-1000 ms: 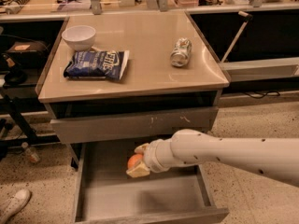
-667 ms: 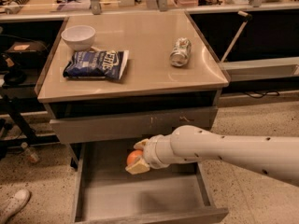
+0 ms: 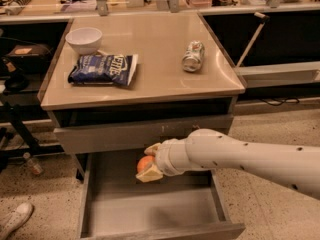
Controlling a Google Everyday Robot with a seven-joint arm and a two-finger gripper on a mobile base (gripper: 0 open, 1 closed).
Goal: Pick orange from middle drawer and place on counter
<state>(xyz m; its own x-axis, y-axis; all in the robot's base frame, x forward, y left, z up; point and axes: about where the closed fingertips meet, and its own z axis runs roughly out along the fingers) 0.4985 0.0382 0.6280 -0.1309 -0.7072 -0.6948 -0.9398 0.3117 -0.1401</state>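
The orange, small, round and smooth-skinned, is clasped between the 2 tan fingers of the gripper at the back of the open middle drawer, which is deep, grey and flat-floored. The glossy beige counter tops the cabinet above.

Glossy counter, matt grey middle drawer; the smooth pale gripper over it clasps a smooth-skinned orange.

Tool holds orange in middle drawer; upper drawer front just above.

White bowl, blue chip bag — adjacent; silver can
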